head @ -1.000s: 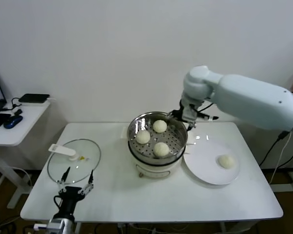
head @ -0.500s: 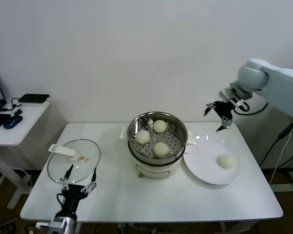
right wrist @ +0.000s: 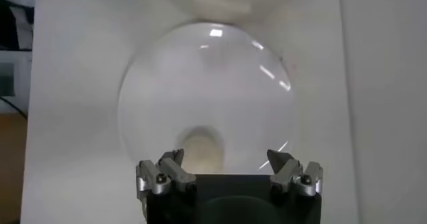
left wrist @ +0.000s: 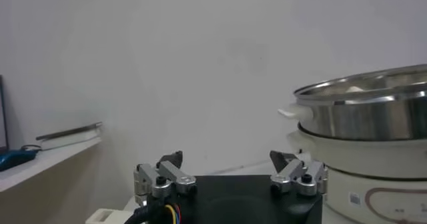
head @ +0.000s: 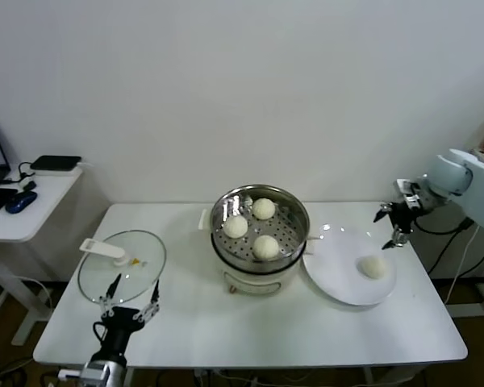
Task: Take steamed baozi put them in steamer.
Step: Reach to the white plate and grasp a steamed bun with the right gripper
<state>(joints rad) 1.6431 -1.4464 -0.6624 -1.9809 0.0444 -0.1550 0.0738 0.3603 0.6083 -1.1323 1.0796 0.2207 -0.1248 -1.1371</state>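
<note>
The steamer [head: 260,262] stands mid-table, a shiny steel pot on a white base, and holds three baozi [head: 265,246] on its perforated tray. One more baozi [head: 374,266] lies on the white plate [head: 335,278] to its right. My right gripper [head: 391,226] hangs open and empty above the plate's far right edge, a little beyond that bun. In the right wrist view the bun [right wrist: 203,147] sits just ahead of the open right gripper [right wrist: 227,159]. My left gripper [head: 131,300] is parked open near the table's front left; from its wrist the steamer [left wrist: 373,115] shows side-on.
A round glass lid [head: 123,268] with a white handle lies flat at the table's left, just behind the left gripper. A side desk [head: 28,189] with a mouse and a dark device stands further left. The wall runs close behind the table.
My right arm has swung from over the steamer's back rim rightward and down to above the plate's far right edge, staying open. The left gripper has barely moved.
</note>
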